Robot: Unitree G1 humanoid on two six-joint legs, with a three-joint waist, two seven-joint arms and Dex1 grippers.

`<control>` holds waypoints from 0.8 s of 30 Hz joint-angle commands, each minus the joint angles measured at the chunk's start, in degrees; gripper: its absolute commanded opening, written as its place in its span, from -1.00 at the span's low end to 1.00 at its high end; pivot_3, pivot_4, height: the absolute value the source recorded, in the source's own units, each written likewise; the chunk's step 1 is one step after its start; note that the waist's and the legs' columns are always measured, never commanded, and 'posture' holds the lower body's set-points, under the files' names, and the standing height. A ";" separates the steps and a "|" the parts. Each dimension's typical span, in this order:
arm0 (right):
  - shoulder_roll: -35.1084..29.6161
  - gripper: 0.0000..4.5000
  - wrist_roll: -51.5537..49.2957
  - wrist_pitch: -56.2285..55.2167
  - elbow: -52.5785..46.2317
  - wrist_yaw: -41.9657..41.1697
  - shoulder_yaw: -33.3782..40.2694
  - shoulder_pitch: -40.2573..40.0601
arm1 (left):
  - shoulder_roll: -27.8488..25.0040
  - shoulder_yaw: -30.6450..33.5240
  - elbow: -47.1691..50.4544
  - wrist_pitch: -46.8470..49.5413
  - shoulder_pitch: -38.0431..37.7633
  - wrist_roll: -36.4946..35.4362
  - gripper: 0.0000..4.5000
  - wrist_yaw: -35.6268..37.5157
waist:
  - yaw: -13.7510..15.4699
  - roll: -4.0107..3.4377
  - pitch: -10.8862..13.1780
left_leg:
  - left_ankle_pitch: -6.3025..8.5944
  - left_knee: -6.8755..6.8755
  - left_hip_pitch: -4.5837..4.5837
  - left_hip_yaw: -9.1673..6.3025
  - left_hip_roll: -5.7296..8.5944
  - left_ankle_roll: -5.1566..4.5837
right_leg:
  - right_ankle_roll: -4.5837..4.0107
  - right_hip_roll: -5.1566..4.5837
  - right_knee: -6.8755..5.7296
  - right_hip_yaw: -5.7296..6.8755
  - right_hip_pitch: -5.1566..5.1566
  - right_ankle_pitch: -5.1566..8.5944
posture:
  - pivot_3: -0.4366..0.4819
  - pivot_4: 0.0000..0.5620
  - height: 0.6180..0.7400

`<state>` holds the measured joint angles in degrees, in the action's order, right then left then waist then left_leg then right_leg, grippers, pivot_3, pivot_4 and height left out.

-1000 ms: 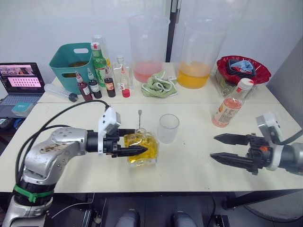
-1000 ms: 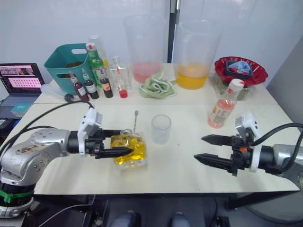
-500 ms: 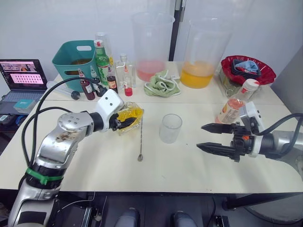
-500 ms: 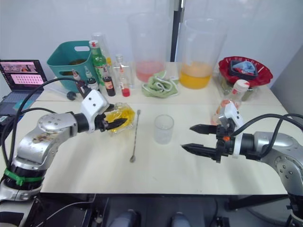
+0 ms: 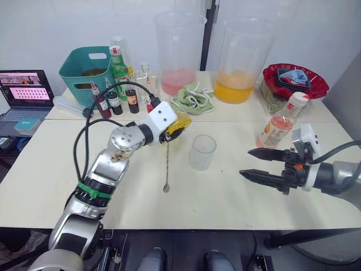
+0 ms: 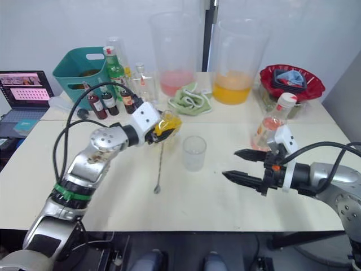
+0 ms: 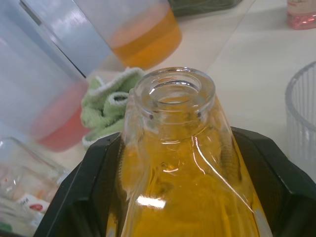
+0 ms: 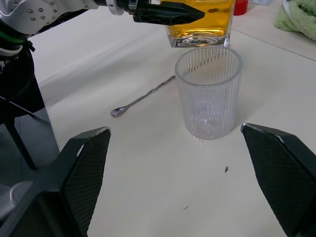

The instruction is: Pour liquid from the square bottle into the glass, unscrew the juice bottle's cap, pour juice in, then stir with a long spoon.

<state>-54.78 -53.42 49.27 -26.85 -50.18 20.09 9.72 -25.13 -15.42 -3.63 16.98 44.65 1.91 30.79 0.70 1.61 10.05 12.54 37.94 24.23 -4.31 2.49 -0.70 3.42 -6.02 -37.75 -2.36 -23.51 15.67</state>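
My left gripper [image 5: 178, 128] is shut on the square bottle [image 5: 172, 125], which holds yellow liquid and hangs tilted above the table, just left of and behind the ribbed glass [image 5: 202, 152]. In the left wrist view the bottle's mouth [image 7: 174, 90] is uncapped between my black fingers [image 7: 74, 197]. The long spoon [image 5: 167, 166] lies flat left of the glass. The juice bottle [image 5: 275, 129], pink with a white cap [image 5: 292, 100], stands at the right. My right gripper [image 5: 246, 162] is open, well above the table right of the glass [image 8: 208, 98].
Along the back stand a teal basket [image 5: 84, 69], several small bottles [image 5: 113, 101], a green bottle [image 5: 118, 70], two big pitchers [image 5: 179, 53] [image 5: 240, 59], a green cloth [image 5: 193, 99] and a red bowl [image 5: 294, 82]. A laptop [image 5: 25, 96] sits at the far left.
My left gripper has carried the square bottle back and right, toward the glass, uncovering the spoon. The right gripper stays open and has shifted only slightly.
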 commanded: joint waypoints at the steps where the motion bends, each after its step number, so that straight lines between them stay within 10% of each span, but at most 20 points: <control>1: -0.10 0.99 -2.14 0.28 -3.04 1.12 3.13 -0.74 | 1.10 0.70 0.41 -8.91 3.59 3.91 0.23 -3.23 | -0.02 0.00 0.00 | 0.00 0.00 0.00 0.00 0.00 0.00 | 0.00 0.00 0.00 0.00 0.00 0.00 | -0.05 -0.47 1.00; 24: 0.67 0.99 -3.12 -0.98 -5.29 4.35 5.23 -4.91 | 3.11 -3.96 -8.21 -27.33 4.16 24.20 0.23 -11.28 | 0.02 0.01 0.00 | -0.01 0.19 0.00 -0.02 0.16 0.00 | 0.08 -0.11 -0.23 0.01 0.01 -0.02 | -0.05 -0.47 1.00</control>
<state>-54.25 -56.38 49.64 -31.09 -45.92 23.31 4.65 -22.32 -20.50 -14.52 -7.61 45.04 24.95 22.58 0.72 1.62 10.05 12.53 38.14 24.23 -4.33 2.66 -0.70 3.50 -6.13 -37.98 -2.35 -23.50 15.64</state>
